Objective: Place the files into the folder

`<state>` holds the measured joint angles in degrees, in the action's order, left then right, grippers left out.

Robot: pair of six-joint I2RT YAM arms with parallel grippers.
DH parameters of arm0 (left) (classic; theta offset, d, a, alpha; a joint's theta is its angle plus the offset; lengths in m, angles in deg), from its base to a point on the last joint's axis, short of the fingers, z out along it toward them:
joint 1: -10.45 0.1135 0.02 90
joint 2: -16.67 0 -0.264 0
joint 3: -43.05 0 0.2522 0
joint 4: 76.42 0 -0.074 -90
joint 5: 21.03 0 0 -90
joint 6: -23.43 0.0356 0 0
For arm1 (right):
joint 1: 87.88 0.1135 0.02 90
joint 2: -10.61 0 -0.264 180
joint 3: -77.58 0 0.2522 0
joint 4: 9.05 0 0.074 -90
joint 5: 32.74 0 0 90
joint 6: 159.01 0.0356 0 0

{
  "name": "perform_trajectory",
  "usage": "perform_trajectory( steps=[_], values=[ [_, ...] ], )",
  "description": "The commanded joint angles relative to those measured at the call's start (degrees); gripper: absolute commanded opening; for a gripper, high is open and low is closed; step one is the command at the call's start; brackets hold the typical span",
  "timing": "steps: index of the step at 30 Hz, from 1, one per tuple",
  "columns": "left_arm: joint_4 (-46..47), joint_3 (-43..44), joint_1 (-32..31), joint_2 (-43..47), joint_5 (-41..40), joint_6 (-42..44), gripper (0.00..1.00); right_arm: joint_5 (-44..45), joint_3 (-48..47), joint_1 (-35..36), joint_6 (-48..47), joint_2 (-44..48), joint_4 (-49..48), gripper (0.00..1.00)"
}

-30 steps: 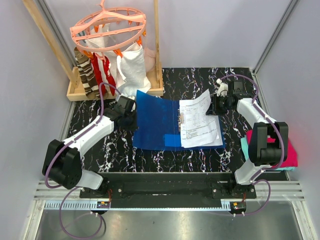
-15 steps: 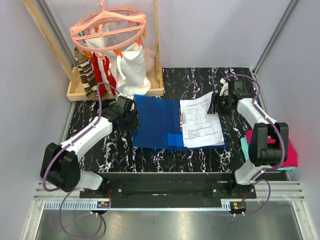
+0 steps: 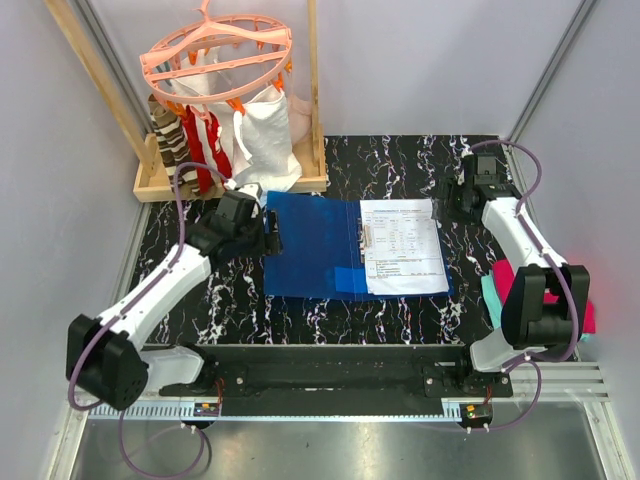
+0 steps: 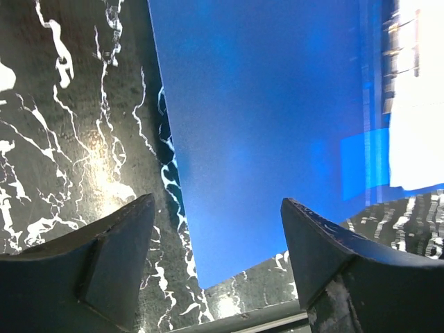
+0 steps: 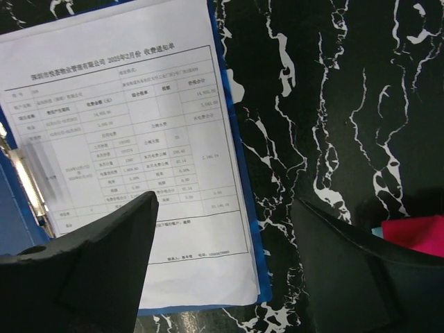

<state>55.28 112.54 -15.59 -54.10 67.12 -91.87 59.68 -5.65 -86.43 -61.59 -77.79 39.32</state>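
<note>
The blue folder [image 3: 310, 245] lies open and flat on the black marble table. The files [image 3: 402, 245], white printed sheets, rest flat on its right half beside the metal clip [image 3: 366, 240]. My left gripper [image 3: 268, 232] hovers at the folder's left edge, open, with only the blue cover [image 4: 263, 125] and table between its fingers. My right gripper [image 3: 456, 197] stands open off the folder's far right corner, apart from the sheets [image 5: 125, 152], holding nothing.
A wooden rack [image 3: 225, 180] with a pink hanger [image 3: 215, 55], cloths and a white bag stands at the back left. Magenta cloth [image 3: 575, 300] lies at the right edge by the right arm. Metal frame posts border the table.
Both grippers opened and drew back. The sheets, lifted at the far right corner before, now lie flat on the folder. The right gripper moved right and back; the left arm shifted slightly left.
</note>
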Motion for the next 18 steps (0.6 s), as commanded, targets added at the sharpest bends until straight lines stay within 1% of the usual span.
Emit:
perform_trajectory(
  steps=[1,2,4,6,9,10,13,16,17,18],
  values=[
    [2.1,2.4,-0.2,4.6,3.8,0.6,0.77,-5.1,-1.5,1.4,2.7,1.3,-0.8,0.88],
    [2.3,2.7,-0.2,4.7,4.7,0.3,0.77,-6.9,-1.1,2.0,2.9,1.1,-1.4,0.88],
    [3.0,3.9,-0.2,5.1,6.8,-0.2,0.77,-7.6,-0.8,4.4,3.9,0.3,-3.1,0.88],
    [4.9,4.3,-0.2,5.4,8.9,-1.1,0.77,-9.8,-0.1,5.7,6.1,-0.6,-5.5,0.88],
    [9.3,3.8,-0.3,5.1,14.2,-3.3,0.77,-12.1,1.5,7.3,9.9,-1.2,-9.3,0.87],
    [10.6,3.7,-0.4,4.2,17.2,-4.0,0.77,-12.5,2.0,8.3,10.7,-1.2,-10.4,0.87],
    [14.1,3.3,-1.2,0.8,20.2,-6.8,0.76,-13.8,2.6,9.7,14.1,-2.7,-14.0,0.84],
    [15.4,3.0,-2.5,-1.8,20.5,-7.8,0.75,-15.2,-0.4,11.2,15.3,-7.0,-15.1,0.72],
    [15.7,2.8,-3.0,-2.0,20.5,-8.0,0.76,-15.1,-2.5,12.2,15.9,-8.3,-15.2,0.66],
    [15.8,2.2,-3.2,-1.9,20.4,-8.0,0.75,-14.5,-3.6,12.8,16.0,-10.5,-15.1,0.63]
  ],
)
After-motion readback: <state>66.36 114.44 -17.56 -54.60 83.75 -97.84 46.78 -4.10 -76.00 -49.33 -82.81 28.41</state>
